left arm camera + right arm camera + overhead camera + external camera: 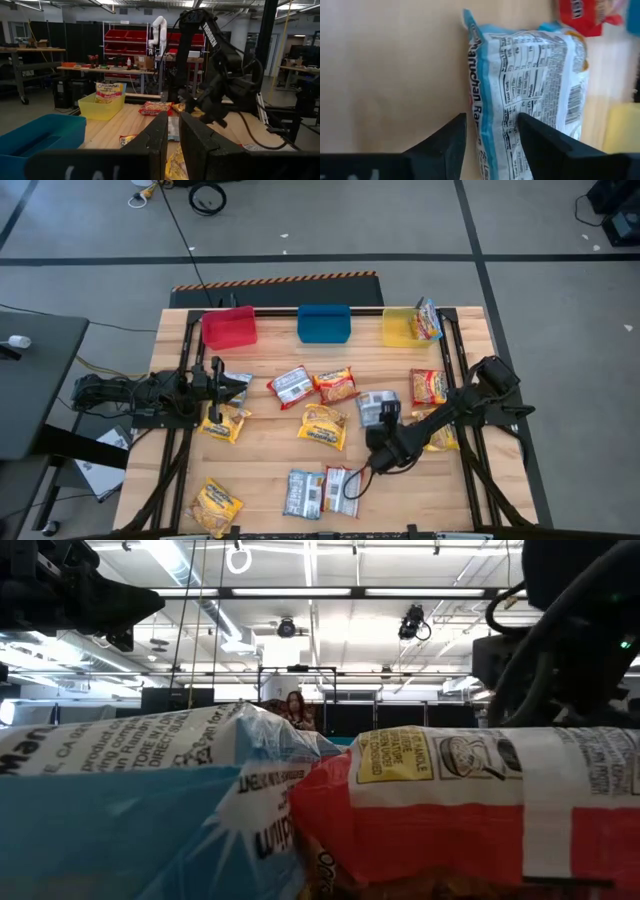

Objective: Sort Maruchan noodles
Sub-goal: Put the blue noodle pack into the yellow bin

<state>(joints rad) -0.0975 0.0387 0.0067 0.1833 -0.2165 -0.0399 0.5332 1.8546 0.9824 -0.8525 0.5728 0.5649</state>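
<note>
The right gripper straddles one edge of a blue packet lying mid-table, jaws open around it and not yet pinching. This looks like the pick step; next it must close firmly, lift, and carry to the blue bin at the far edge. The left gripper waits near the red bin, jaws nearly closed, holding nothing.

You've got flat crinkly ramen packets scattered over the wood table: yellow-orange ones at mid-left, center and front-left; red ones toward the back; pale blue-silver ones face-down, nutrition panels up. A blue-silver and red pair lies side by side at front. One packet stands tilted in the yellow bin.
</note>
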